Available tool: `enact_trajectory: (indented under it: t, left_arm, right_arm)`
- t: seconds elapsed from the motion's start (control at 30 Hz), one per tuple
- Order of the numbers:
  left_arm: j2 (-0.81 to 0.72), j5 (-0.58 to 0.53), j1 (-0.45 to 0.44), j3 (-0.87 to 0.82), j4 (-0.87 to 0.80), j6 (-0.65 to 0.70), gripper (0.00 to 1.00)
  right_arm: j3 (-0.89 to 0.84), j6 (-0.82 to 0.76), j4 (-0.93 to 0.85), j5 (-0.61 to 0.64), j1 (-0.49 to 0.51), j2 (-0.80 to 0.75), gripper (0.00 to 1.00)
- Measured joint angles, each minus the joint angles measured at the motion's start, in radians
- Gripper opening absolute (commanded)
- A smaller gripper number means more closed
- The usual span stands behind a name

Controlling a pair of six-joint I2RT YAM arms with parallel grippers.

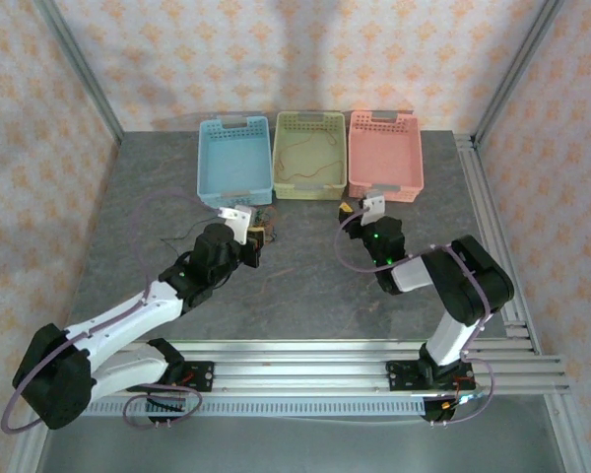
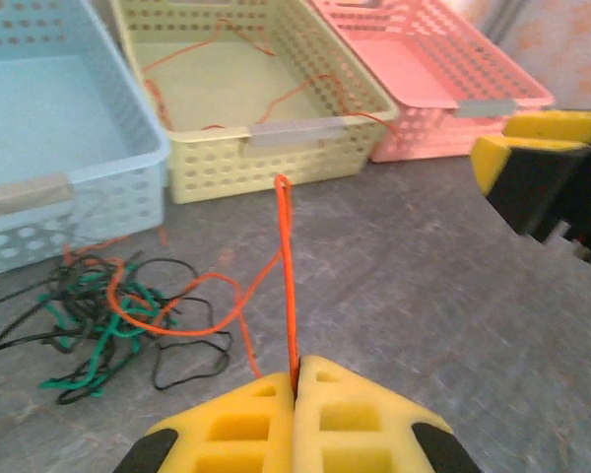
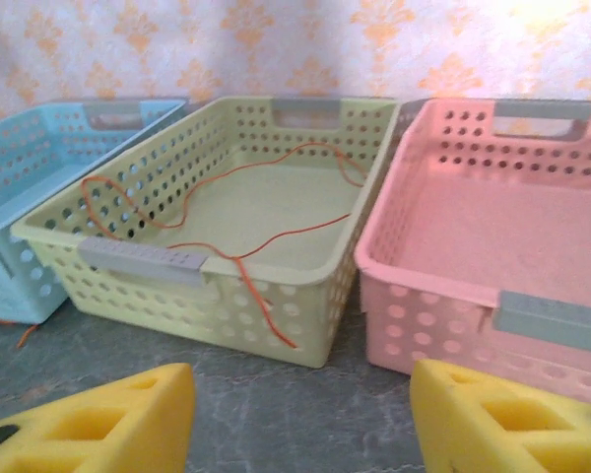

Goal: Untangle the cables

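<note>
Clenched the left jaws on an orange-red cable, over the middle of the counter! Held it in a slack bend, rising from between the yellow pads toward the near wall of the yellow basket. Spotted an orange-red loop curling from beside those pads into a loose tangle of black, green and orange-red cables, flat on the counter just before the blue basket. Kept the right jaws spread apart, gripping nothing, low over the counter and facing the yellow basket and the pink basket. Caught a second orange-red cable inside the yellow basket, draped over its near wall and hanging outside. Found all three baskets side by side along the counter's far edge.
</note>
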Motion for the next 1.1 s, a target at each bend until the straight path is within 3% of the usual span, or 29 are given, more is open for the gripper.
enact_trajectory:
  t: [0.2,0.53,0.83,1.1]
  left_arm:
    - [-0.004,0.129,-0.009,-0.009,0.036,0.049,0.00]
    - [-0.038,0.157,-0.008,0.090,-0.032,0.106,0.00]
    - [0.107,0.307,-0.008,0.290,-0.080,0.157,0.00]
    - [0.142,0.400,-0.008,0.340,-0.088,0.106,0.00]
  right_arm:
    - [-0.003,0.003,0.076,-0.116,-0.007,0.011,0.61]
    - [0.008,0.019,0.124,-0.256,0.000,0.060,0.65]
    - [0.101,0.004,0.156,-0.536,0.067,0.201,0.71]
    - [0.119,-0.037,0.156,-0.640,0.131,0.240,0.70]
